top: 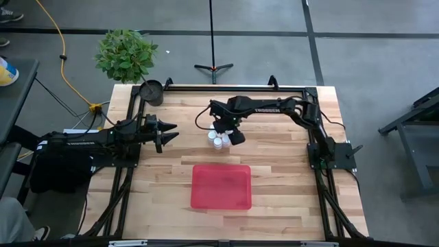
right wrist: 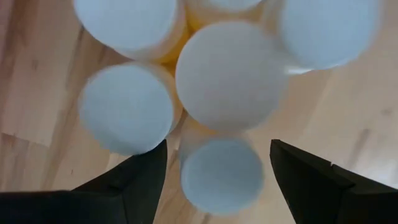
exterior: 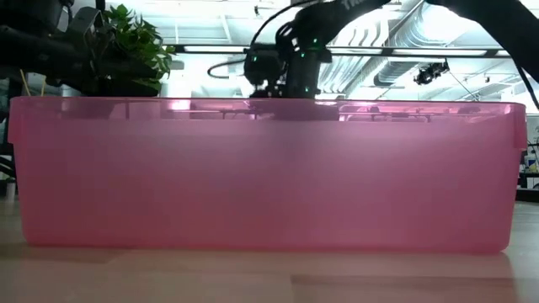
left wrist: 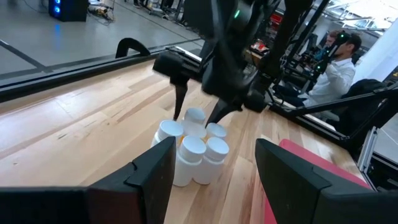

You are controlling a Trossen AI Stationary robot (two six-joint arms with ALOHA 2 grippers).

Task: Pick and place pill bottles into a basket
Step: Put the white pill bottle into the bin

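Hovering open — right tool (left wrist: 198, 111) over pill bottles (left wrist: 191, 148).

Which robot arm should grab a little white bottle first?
The right one, probably. The right gripper hangs open directly above the cluster of small white capped pill bottles. The left gripper, also open, waits off to the side, farther away. The flat red plastic tray holds none yet.

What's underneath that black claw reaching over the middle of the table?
Under the right gripper, whose open fingers point down, stands a tight cluster of six white pill bottles on the wooden table. The arm hides part of the cluster from above. The red basket lies apart, empty.
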